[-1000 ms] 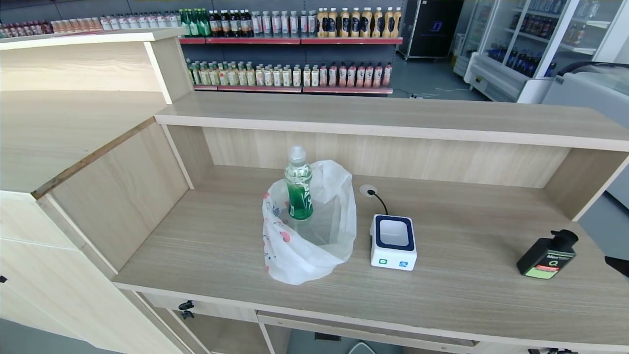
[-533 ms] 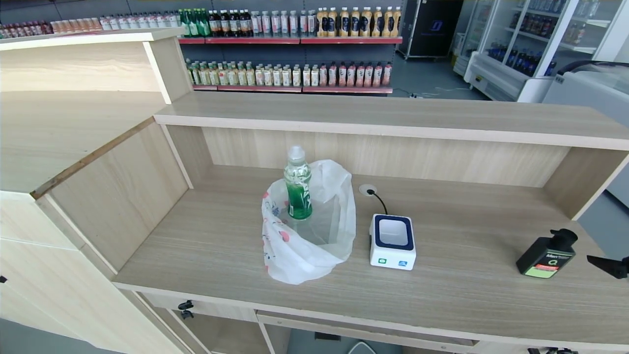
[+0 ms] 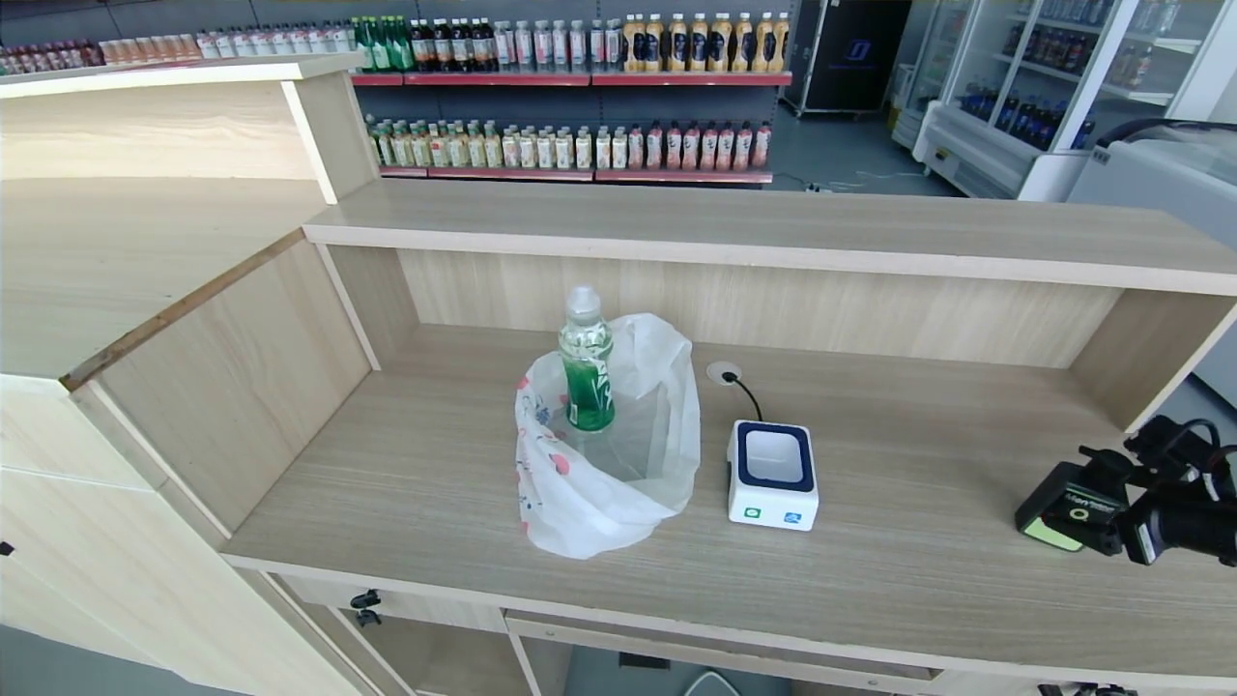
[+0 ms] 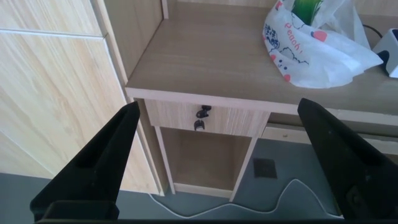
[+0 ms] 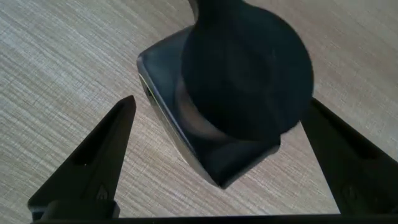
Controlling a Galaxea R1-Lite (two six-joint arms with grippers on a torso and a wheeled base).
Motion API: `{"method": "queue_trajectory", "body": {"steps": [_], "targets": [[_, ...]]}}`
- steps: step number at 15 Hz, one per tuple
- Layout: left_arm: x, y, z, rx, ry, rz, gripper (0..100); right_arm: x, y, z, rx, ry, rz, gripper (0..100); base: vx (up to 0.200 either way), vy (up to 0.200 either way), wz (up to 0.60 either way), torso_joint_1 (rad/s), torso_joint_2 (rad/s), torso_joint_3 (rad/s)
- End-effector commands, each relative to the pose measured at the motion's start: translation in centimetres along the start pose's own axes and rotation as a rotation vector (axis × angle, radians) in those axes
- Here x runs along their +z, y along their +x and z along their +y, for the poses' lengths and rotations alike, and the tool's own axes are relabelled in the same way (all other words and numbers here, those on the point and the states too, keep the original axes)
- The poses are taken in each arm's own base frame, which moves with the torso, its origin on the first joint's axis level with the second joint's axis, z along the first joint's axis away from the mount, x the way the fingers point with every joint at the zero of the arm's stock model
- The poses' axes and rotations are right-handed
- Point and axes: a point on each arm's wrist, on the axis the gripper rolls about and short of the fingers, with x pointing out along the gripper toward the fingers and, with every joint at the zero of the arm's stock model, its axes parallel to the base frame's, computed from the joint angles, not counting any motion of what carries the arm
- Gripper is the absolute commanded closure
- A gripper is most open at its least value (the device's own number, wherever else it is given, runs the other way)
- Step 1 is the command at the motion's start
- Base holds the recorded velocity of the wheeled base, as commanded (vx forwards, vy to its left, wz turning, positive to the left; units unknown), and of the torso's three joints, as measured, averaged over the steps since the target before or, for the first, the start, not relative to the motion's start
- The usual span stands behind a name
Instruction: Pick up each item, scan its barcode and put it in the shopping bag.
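Pump bottle within wide-spread, empty right pincer; scanner, shopping bag well apart.

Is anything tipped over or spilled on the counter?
Nothing stands out. The green bottle stands upright in the shopping bag, the scanner sits flat beside it, and the dark pump bottle stands upright with the right gripper open around it. No spill shows on the counter.

A light wood-grain counter carries a white plastic shopping bag at left, a white blue-topped scanner box at centre and a black pump bottle at right.
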Motion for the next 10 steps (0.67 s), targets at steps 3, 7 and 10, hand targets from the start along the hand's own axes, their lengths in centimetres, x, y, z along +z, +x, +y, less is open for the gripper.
{"method": "queue_trajectory", "body": {"steps": [3, 7, 10], "targets": [[0.0, 0.0, 0.0, 0.000, 0.000, 0.001, 0, -0.1, 2.1, 1.0, 0.068, -0.016, -0.006, 0, 0.000, 0.000, 0.00, 0.000, 0.00, 0.000], [0.0, 0.0, 0.0, 0.000, 0.000, 0.001, 0, 0.4, 2.6, 1.5, 0.089, -0.027, -0.014, 100, 0.000, 0.000, 0.00, 0.000, 0.00, 0.000], [0.0, 0.0, 0.0, 0.000, 0.000, 0.000, 0, 1.0, 3.2, 1.5, 0.097, -0.048, -0.026, 100, 0.000, 0.000, 0.00, 0.000, 0.00, 0.000]]}}
